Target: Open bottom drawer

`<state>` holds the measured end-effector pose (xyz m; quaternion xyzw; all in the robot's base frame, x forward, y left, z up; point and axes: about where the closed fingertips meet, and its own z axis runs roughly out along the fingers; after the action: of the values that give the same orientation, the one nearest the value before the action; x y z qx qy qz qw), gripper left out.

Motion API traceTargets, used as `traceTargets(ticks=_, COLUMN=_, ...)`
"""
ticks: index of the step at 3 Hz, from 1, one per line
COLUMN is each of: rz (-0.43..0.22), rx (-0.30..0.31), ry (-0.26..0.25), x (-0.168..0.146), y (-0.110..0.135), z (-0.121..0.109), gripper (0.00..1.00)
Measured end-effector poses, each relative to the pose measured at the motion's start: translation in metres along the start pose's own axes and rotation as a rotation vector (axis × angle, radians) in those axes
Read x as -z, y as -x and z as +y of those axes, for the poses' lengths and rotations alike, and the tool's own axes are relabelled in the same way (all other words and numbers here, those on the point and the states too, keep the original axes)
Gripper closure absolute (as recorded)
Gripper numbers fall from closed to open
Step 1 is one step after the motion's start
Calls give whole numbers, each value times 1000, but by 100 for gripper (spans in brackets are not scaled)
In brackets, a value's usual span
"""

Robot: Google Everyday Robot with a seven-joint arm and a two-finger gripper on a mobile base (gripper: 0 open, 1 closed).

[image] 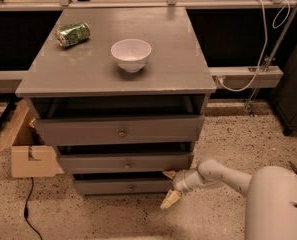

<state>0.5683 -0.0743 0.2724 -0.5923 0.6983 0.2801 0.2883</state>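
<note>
The bottom drawer [125, 186] is the lowest and narrowest grey front of the cabinet, with a tiny round knob [132, 187] at its centre. It stands slightly out, with a dark gap above it. My gripper [169, 188] is at the drawer's right end, near the floor. One tan finger [170, 199] hangs below the front's lower right corner, and the other [169, 174] sits at the top right corner. The fingers are spread apart and hold nothing. My white arm [223, 174] reaches in from the lower right.
The middle drawer [125, 162] and the top drawer [120, 130] are also slightly out. A white bowl [131, 54] and a green can [73, 34] sit on the cabinet top. A cardboard box [25, 149] stands on the floor at left. A black cable [29, 209] lies nearby.
</note>
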Motion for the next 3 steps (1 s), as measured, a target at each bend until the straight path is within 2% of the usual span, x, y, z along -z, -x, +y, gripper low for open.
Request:
traceTargets(ticks=2, rz=62, rx=48, ry=-33, x=-23, y=-19, z=-3, gripper=0)
traceTargets(ticks=3, rz=117, rx=71, ry=-81, x=-31, y=-29, z=-14, gripper=0)
